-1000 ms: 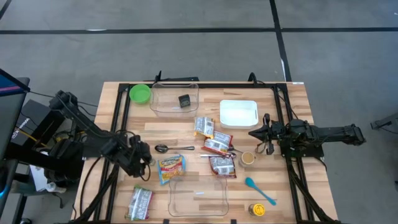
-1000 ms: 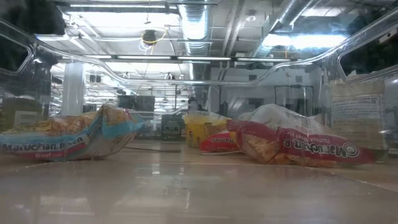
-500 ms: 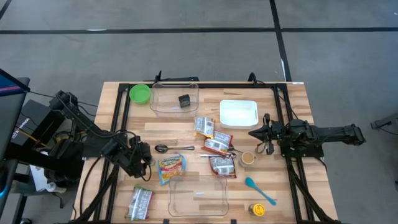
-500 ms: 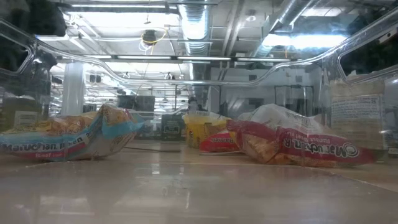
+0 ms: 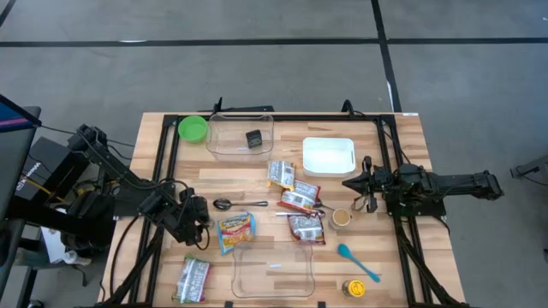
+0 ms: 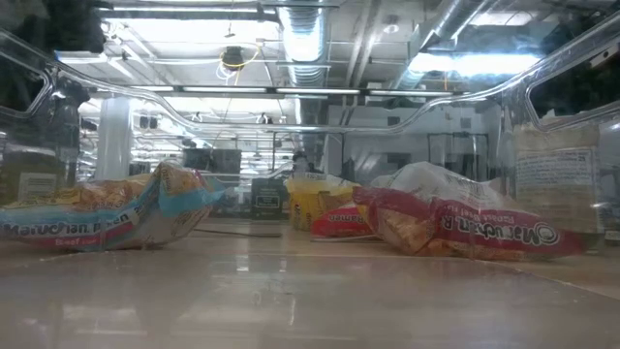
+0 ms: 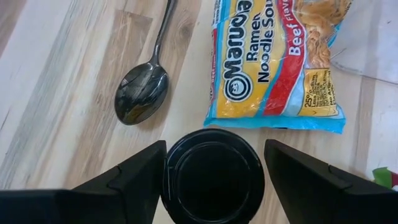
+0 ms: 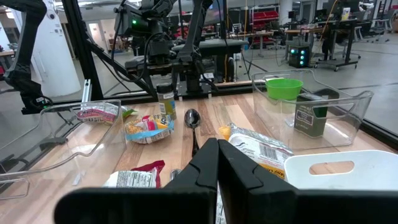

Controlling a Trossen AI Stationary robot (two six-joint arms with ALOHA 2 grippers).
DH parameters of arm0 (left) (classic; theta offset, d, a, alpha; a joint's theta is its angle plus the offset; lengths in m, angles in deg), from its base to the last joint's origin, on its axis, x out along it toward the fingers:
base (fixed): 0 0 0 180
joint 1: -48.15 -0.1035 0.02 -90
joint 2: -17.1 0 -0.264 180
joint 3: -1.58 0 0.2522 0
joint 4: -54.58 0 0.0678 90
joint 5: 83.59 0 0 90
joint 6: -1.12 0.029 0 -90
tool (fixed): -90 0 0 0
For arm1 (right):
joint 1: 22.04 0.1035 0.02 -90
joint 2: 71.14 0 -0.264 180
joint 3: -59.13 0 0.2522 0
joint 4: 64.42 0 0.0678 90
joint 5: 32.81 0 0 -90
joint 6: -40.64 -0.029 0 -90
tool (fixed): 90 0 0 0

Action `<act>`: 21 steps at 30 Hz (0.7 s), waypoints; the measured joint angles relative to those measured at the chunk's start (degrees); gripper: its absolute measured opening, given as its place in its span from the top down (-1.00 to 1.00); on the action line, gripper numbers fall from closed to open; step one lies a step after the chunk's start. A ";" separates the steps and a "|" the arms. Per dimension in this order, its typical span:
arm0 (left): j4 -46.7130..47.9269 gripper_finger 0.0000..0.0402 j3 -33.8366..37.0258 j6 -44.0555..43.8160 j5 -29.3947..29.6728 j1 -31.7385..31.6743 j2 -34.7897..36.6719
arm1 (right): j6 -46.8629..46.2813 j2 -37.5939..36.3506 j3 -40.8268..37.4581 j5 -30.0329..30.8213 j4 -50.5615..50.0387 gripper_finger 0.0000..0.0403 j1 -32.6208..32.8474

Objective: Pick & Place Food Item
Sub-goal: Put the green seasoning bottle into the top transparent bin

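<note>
The wooden table carries everything. On its left side the left arm reaches in, and the left gripper is near the table's left part, just beside the blue and yellow ramen packet. Its two fingers stand on both sides of a jar with a black lid, which stands upright between them; the jaws are wide around the jar, but I cannot tell if they already press on it. In the right wrist view the same jar shows with a yellow label, under the left arm.

The right arm lies along the right edge of the table. The right gripper is closed and holds nothing; it points toward the middle of the table, near a small cup.

At the front edge there is a clear tray, and at the far side another clear tray with a dark box inside. A white tray is beside it on the right. A green bowl stands at the far left corner.

More food packets lie in the middle: a red one, another red one, and a white one. One green and red packet lies at the front left corner.

A metal spoon lies just beside the ramen packet. A blue spoon lies on the right front, and near it a small yellow can.
</note>
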 joint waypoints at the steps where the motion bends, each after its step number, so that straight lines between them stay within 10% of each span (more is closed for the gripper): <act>1: 0.01 -0.32 0.00 0.18 0.02 0.00 0.00 | 0.00 0.02 -0.01 0.00 0.00 1.00 0.01; 21: 1.23 -0.32 3.98 0.19 0.33 0.00 0.02 | 0.00 0.00 -0.01 0.00 0.00 1.00 0.01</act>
